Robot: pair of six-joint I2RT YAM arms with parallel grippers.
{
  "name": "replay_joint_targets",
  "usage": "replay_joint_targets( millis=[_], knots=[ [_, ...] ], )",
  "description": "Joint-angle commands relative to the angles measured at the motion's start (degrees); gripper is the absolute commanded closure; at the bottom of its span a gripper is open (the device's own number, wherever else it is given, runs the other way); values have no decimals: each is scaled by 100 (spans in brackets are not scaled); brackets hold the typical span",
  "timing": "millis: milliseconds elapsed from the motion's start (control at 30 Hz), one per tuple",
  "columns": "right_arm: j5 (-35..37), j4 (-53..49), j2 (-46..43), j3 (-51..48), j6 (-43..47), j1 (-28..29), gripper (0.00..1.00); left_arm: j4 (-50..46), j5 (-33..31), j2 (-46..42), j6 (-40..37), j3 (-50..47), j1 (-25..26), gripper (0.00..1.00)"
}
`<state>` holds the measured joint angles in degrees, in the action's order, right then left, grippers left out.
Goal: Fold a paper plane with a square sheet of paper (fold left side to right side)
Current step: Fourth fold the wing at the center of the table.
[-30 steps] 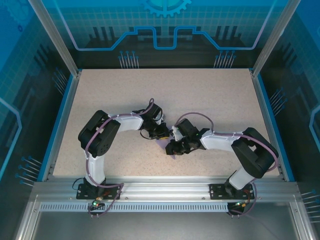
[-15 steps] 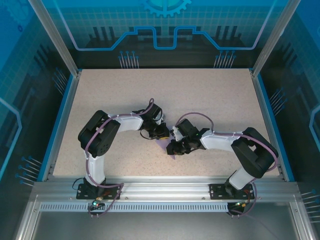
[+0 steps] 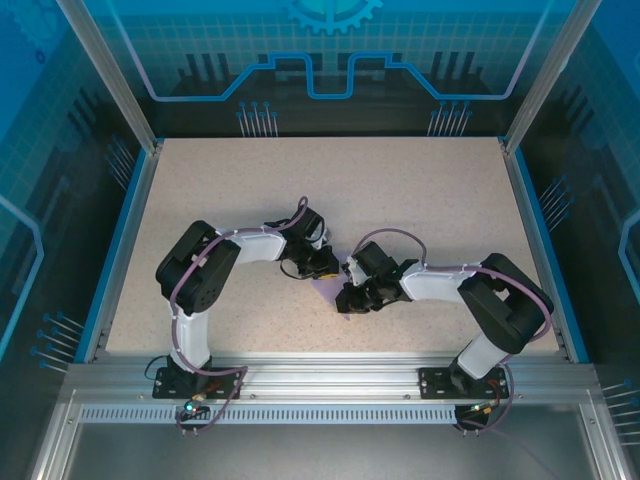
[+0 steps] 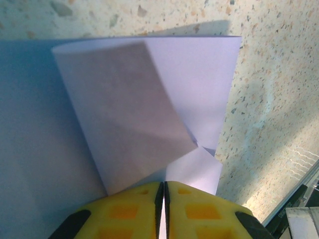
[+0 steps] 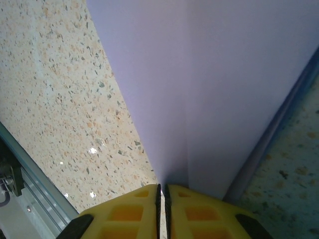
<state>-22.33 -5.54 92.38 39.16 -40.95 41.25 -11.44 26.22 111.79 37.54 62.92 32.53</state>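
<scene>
Our left tool (image 4: 163, 209) has its yellow fingers (image 4: 124, 219) pressed together. A pale sliver of the sheet of paper (image 4: 124, 114) runs into the slit between them, so we read it as clamped on the near end of the folds. From there two diagonal flaps spread away, one lying over the other and meeting close to the fingertips. We judge the pinch is meant to stop those layers springing open.

Our right tool (image 5: 162, 211) is likewise closed. The paper's left edge leads straight into its seam, which we take as a grip on that edge to set the left-over-right fold. One long edge of the paper there looks slightly lifted and casts a shadow.

From overhead, both tools meet near the middle of the speckled tabletop (image 3: 420, 190). The lavender paper lies between and beneath them, mostly hidden by the wrists.
</scene>
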Motion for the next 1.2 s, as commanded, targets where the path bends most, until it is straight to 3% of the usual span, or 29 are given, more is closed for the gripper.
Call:
replay_joint_targets(
  millis=[0, 400, 633, 1167],
  knots=[
    [92, -48, 87, -135, -26, 16, 87, -433, -249, 98, 40, -218, 43, 85],
    [195, -337, -144, -60, 86, 18, 87, -473, -317, 150, 34, -200, 47, 85],
    [471, -1026, -290, 258, 359, 73, 86, -473, -319, 170, 34, -183, 52, 85],
    [739, -1351, 16, 417, 439, 112, 86, -498, -320, 168, 17, -162, 45, 85]
  ],
)
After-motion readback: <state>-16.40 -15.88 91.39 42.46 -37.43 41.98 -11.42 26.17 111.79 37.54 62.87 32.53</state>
